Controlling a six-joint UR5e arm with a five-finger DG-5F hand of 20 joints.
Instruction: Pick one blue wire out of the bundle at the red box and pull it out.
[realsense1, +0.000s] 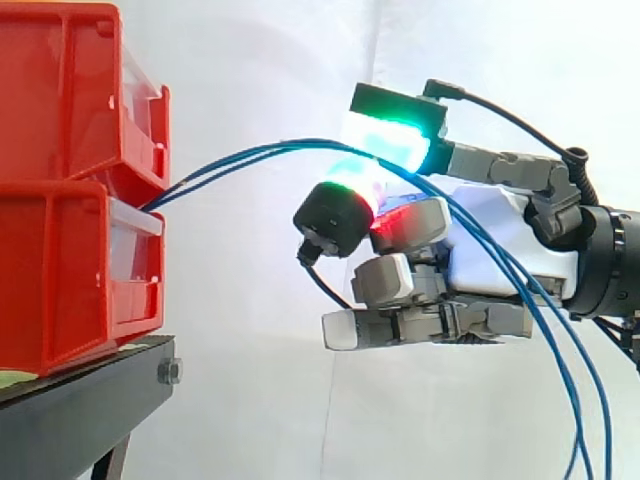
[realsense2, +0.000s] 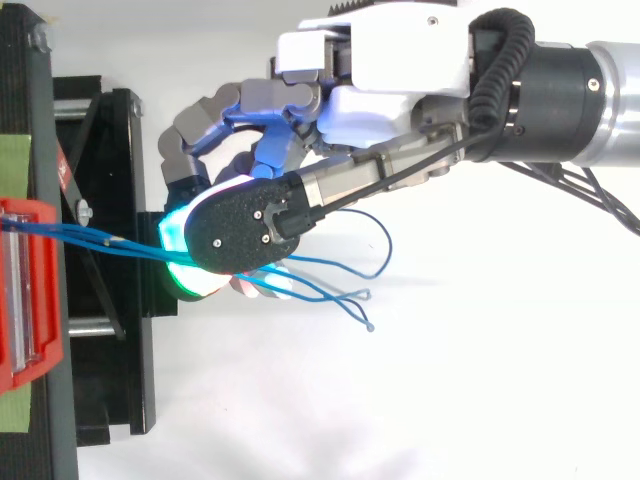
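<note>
the thin blue wires (realsense1: 250, 153) are seen leaving the gap between two stacked red plastic bins (realsense1: 60, 280) and arching across to the robot hand (realsense2: 385, 100), which is held well apart from the bins. the wires are pinched between the curled, glowing fingers (realsense1: 395, 135), and more than one strand appears to be caught. the pull-out step is judged not to have begun. an opening of the upper finger, to single out one strand, is called for next. the loose tails hanging past the wrist could be snagged. the bins are carried on a black metal stand (realsense1: 80, 410) before a white curtain (realsense1: 250, 400).
</note>
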